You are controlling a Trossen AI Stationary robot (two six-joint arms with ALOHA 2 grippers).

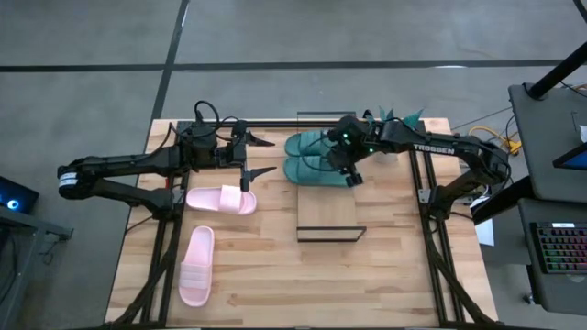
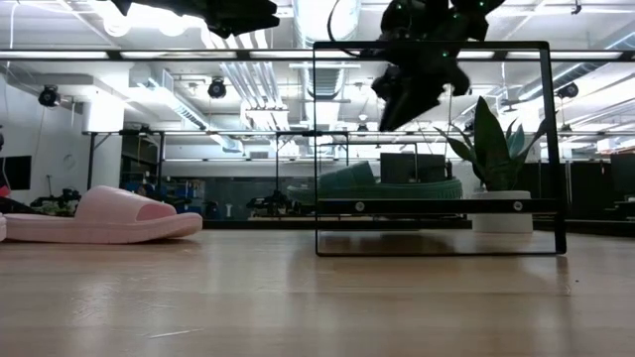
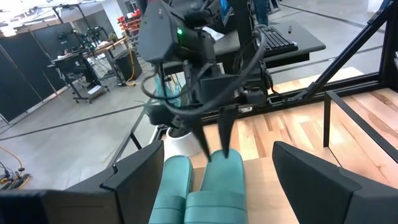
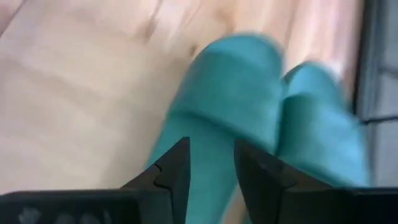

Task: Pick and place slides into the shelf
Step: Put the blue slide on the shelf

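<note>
Roughly half the job looks done, judging by how things lie. Two teal slides [image 1: 315, 157] sit side by side on the far end of the shelf [image 1: 327, 220], touching each other, with the nearer stretch of the light-wood plank bare. The right gripper [image 1: 349, 173] hangs just over the nearer teal slide [image 4: 214, 118], its fingers [image 4: 173, 169] parted a little with the slide's green surface showing in the gap; from the right wrist view it seems to be closing, not letting go, though whether the tips touch the rubber cannot be told. In the low view that gripper [image 2: 397, 104] sits above the shelf's dark frame, clear of the slides beneath it. Two pink slides remain on the tabletop, well apart from the shelf: one pink slide [image 1: 221, 200] lies crosswise just below the left gripper [image 1: 260, 156], and the other pink slide [image 1: 196, 266] lies lengthwise nearer the table's front edge. The left gripper hovers with its jaws spread wide and nothing between them, pointing toward the shelf (its wrist camera looks straight at the teal pair and the right arm). What is left, then, is both pink slides.
</note>
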